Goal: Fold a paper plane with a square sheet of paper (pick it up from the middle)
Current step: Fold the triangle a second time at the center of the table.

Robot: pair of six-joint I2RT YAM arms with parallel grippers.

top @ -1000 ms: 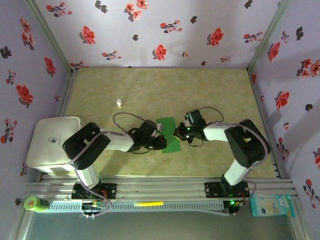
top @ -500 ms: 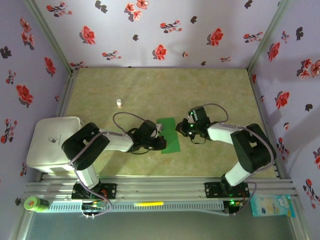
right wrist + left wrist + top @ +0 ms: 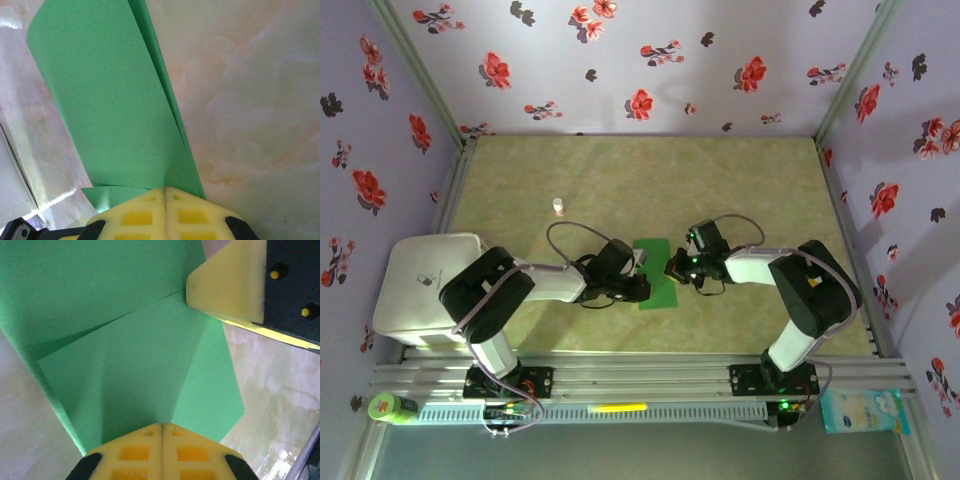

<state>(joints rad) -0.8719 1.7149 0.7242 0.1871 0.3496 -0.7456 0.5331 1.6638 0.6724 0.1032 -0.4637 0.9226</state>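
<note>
- Currently the paper [image 3: 657,262] is lying on the table [image 3: 620,180], about mid-table, between the two grippers and touching both.
- Left gripper [image 3: 642,290] is sitting on the paper's left near part. Its pads are closed flat together with no gap, and the tips are meeting the paper where a crease runs in. I cannot tell whether a layer is caught between the pads or only pressed down.
- Right gripper [image 3: 676,268] is sitting at the paper's right edge, pads likewise closed together, with the tips touching the end of a long folded edge. Same doubt about pinching versus pressing.
- Handling, as a judgement: the paper is looking very thin, light and limp. It is likely to be sliding on the smooth table, springing open at fresh folds, and crumpling or tearing under a hard pinch.
- Hold, as a judgement: a doubled folded edge or the middle crease is offering the firmest grip, with one gripper pinning while the other is working.
- Long axis is running near to far, the near end leaning slightly right.
- Shape is reading as a folded oblong with overlapping diagonal flaps. No clear nose is showing, so I cannot tell which way it is pointing.
</note>
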